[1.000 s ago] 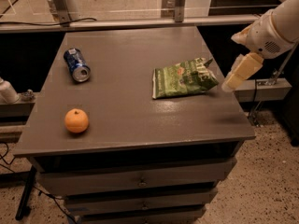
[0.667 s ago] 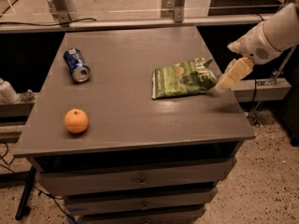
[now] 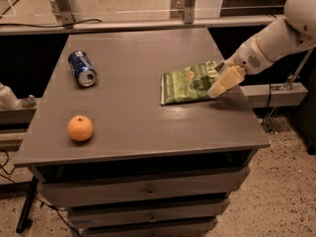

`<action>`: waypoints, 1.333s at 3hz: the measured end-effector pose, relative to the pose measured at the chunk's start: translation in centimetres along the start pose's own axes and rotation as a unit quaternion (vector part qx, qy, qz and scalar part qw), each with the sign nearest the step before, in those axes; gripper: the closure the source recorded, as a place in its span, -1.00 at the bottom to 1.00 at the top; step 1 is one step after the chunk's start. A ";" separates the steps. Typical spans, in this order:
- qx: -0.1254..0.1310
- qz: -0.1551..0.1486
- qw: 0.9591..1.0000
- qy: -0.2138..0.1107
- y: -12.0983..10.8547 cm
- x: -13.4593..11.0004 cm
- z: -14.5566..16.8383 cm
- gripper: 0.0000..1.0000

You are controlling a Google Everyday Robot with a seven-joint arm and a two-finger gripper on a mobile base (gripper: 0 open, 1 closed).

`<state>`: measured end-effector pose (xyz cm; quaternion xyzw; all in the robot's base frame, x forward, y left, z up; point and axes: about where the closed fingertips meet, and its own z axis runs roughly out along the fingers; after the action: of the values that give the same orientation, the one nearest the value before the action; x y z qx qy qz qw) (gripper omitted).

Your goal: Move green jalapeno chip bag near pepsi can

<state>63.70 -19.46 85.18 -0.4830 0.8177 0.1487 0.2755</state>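
My hand [image 3: 216, 88] sits at the 3 o'clock edge of the green jalapeno chip bag [image 3: 187, 83], right of centre on the tabletop [image 3: 148, 127]. I cannot tell whether it is open or clamped. The pepsi can [image 3: 82, 68] lies on its side at 10 o'clock, well apart from the bag. An orange [image 3: 80, 128] sits at 8 o'clock.

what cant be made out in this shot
Camera view:
- green jalapeno chip bag: right edge hidden behind the gripper, which sits at that edge; contact unclear.
- pepsi can: markings too small to read.
- robot arm: cut off by the top right corner.
- white object: cut off by the left edge.
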 end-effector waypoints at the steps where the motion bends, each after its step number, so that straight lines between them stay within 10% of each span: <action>1: -0.010 0.025 1.000 0.009 0.6 -0.8 0.5 -0.17; 4: 0.036 0.044 0.998 -0.002 0.3 -7.5 -3.2 1.00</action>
<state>65.30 -15.67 92.21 -0.4361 0.8425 0.1316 0.2877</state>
